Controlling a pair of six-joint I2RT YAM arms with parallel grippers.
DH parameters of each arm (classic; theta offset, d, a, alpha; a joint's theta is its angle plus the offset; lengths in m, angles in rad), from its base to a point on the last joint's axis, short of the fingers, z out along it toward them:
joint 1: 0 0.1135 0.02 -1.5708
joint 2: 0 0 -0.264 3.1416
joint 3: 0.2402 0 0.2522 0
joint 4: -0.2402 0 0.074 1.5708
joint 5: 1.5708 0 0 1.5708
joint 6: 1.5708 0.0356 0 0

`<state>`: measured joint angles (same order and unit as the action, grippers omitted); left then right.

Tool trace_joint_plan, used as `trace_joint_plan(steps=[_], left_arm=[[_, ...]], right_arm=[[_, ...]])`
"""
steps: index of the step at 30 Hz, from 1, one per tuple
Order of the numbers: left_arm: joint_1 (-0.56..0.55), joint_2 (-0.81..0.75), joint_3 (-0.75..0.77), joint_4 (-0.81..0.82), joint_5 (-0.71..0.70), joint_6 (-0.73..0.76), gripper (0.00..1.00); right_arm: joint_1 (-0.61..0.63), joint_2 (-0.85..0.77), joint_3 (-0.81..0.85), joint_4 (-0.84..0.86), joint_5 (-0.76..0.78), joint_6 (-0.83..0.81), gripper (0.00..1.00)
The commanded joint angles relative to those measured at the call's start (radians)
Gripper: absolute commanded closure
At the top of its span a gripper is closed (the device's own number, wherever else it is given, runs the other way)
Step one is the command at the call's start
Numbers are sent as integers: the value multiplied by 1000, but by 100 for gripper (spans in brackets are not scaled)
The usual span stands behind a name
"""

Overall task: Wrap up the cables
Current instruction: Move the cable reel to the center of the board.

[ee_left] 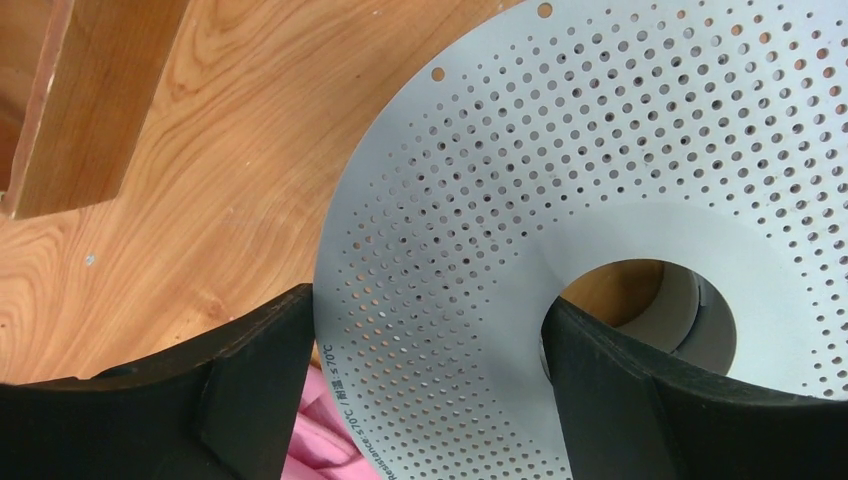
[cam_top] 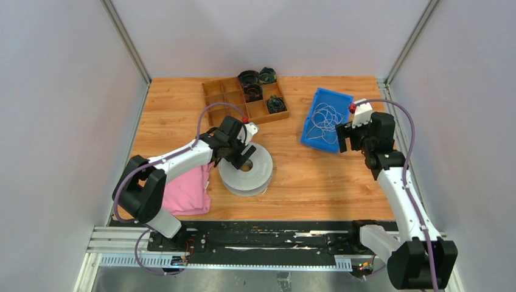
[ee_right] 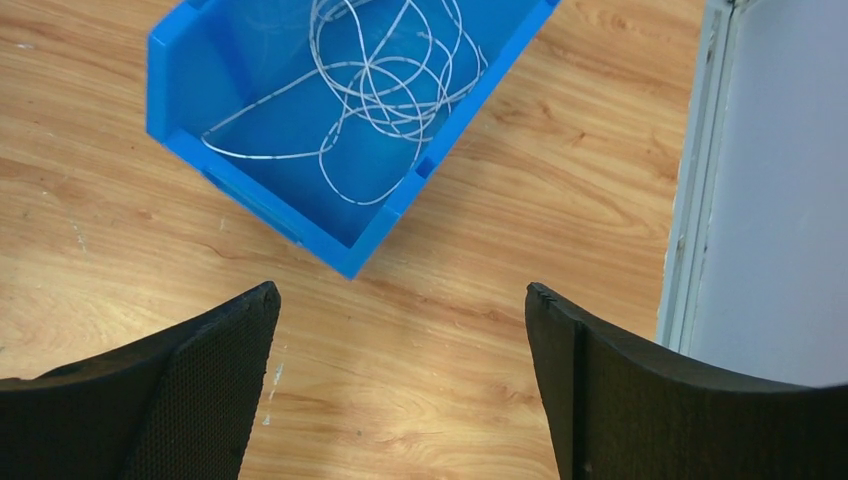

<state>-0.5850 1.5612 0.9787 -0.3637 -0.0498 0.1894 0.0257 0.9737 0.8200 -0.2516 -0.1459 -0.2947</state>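
The right gripper (ee_right: 400, 300) hangs wide and empty, with the cables (ee_right: 385, 70) tangled in the blue bin (ee_right: 262, 208) just ahead of it. The left gripper (ee_left: 430, 320) straddles the grey spool (ee_left: 600, 150); whether it is pinching, I cannot tell. Best to take one outer loop, not the knot.

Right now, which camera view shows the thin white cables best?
The right wrist view: the cables lie close up in the blue bin, single loops distinct. The top external view shows them only as a small tangle. The left wrist view shows none.
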Motion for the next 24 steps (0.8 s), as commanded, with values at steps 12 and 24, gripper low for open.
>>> trace_joint_plan(steps=[12, 24], left_arm=[[-3, -102, -34, 26, 4, 20, 13], [-3, -141, -26, 29, -12, 28, 12]], right_arm=[[43, 561, 338, -63, 213, 80, 38], [44, 830, 577, -120, 207, 12, 65]])
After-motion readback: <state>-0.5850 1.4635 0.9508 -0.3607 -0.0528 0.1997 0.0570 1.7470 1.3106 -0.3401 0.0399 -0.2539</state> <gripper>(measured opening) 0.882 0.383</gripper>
